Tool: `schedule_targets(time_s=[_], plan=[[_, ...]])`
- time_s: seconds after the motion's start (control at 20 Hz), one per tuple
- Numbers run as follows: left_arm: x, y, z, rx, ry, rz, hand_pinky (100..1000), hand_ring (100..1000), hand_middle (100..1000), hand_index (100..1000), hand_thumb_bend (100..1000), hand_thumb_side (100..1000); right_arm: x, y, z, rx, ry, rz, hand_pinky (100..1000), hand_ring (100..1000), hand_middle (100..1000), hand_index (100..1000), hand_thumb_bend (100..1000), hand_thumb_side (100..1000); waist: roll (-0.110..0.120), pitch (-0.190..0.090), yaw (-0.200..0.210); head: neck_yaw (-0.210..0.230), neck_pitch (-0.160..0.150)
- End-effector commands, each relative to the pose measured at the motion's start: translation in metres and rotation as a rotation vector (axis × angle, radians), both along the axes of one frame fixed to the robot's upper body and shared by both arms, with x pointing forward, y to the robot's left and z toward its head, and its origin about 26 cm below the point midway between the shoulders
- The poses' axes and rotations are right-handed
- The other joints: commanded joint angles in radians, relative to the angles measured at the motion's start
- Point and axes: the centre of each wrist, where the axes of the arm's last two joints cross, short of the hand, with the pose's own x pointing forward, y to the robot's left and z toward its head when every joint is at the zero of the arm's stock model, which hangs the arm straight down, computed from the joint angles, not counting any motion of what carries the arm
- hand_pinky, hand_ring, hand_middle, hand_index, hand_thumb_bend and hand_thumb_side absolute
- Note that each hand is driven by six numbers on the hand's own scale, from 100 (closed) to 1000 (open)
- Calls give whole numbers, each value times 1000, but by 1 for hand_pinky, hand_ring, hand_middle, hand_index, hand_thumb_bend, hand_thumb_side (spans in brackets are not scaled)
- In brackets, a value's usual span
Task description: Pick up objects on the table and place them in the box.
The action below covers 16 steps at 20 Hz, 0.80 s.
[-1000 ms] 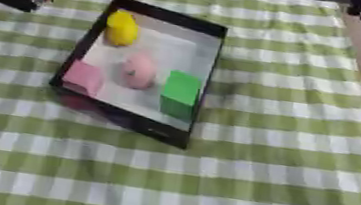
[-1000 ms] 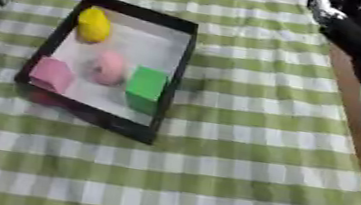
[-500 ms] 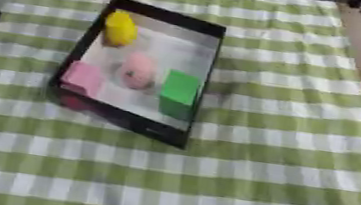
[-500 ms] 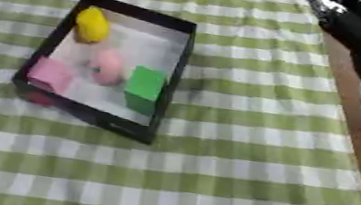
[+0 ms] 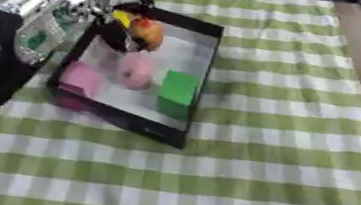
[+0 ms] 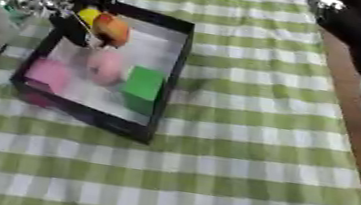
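Here we lower the orange object, grasped by the left robot hand, into the box; we release over it.

Black box near worktop's far-left corner holds pink block, pink round piece, upright green block, yellow piece; orange-red fruit above its far end.

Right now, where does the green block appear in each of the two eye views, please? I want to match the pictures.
Left eye view: the green block stands in the black box, against its right wall, a little left of the picture's centre.
Right eye view: the green block is in the same spot in the box, further left in the picture.
Shared landmark: the pink round object just left of the block.
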Motion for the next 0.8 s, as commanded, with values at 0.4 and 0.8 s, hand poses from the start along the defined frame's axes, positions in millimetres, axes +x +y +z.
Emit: schedule_targets(time_s=[0.4, 0.8], plan=[[-11, 14, 19, -92, -80, -40, 837, 823, 810, 883, 589, 464, -3, -2, 10, -12, -32, -1, 943, 782, 686, 752, 200, 395, -1, -25, 7, -11, -3], [-53, 67, 52, -629, -196, 130, 792, 756, 746, 813, 389, 483, -5, -7, 9, 1, -40, -26, 942, 782, 686, 751, 205, 392, -14, -28, 25, -31, -3]])
